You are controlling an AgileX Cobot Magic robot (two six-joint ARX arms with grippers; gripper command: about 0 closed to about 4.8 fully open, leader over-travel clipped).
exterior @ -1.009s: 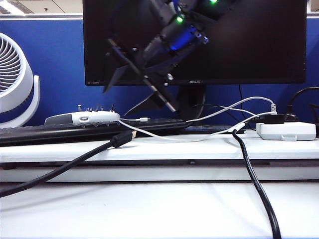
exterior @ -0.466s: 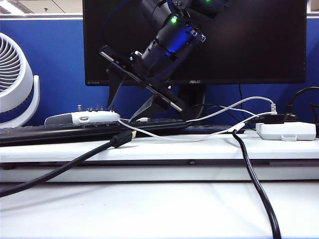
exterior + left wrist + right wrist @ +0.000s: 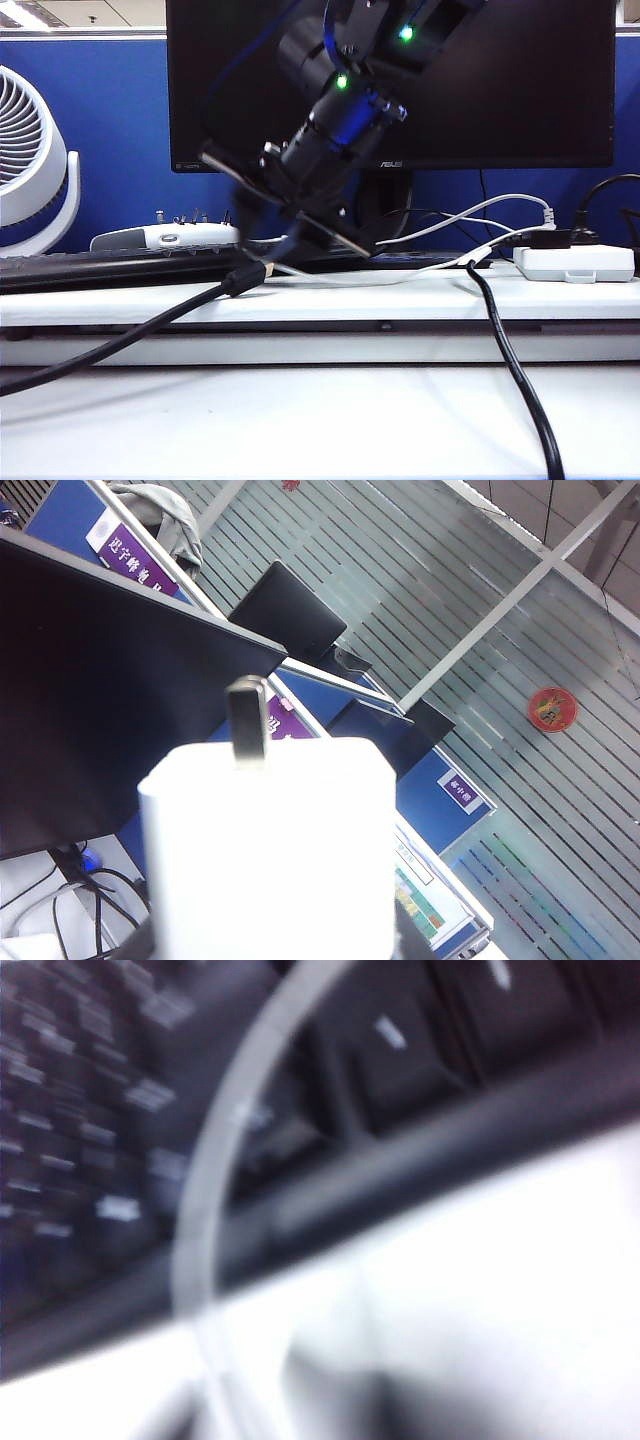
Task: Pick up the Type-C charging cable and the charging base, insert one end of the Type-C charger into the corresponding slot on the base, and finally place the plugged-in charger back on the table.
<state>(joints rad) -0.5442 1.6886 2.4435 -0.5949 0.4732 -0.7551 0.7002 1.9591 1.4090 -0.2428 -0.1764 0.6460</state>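
Note:
The charging base (image 3: 270, 850), a white block with a dark metal prong (image 3: 247, 720) on its far face, fills the left wrist view. My left gripper (image 3: 270, 952) is shut on it, with dark fingers (image 3: 135, 948) showing at its sides; this gripper is out of the exterior view. The Type-C charging cable (image 3: 400, 277) lies as a thin white cord along the ledge in front of the keyboard. My right gripper (image 3: 264, 252) is low over the cable's left end, which it hides. Blur hides how its jaws stand. The right wrist view shows the white cord (image 3: 215, 1190) close up, crossing the keyboard's edge.
On the table's raised ledge (image 3: 420, 300) lie a black keyboard (image 3: 100, 268) and a white gadget (image 3: 165, 237). A thick black cable with a gold-tipped plug (image 3: 150, 325) and a second black cable (image 3: 515, 380) hang down. A white power box (image 3: 573, 262) sits right, a fan (image 3: 25, 160) left and a monitor (image 3: 500, 90) behind.
My right arm has dropped from in front of the monitor to the ledge, and its jaws have narrowed. They now cover the white cable's plug end. The left gripper is still.

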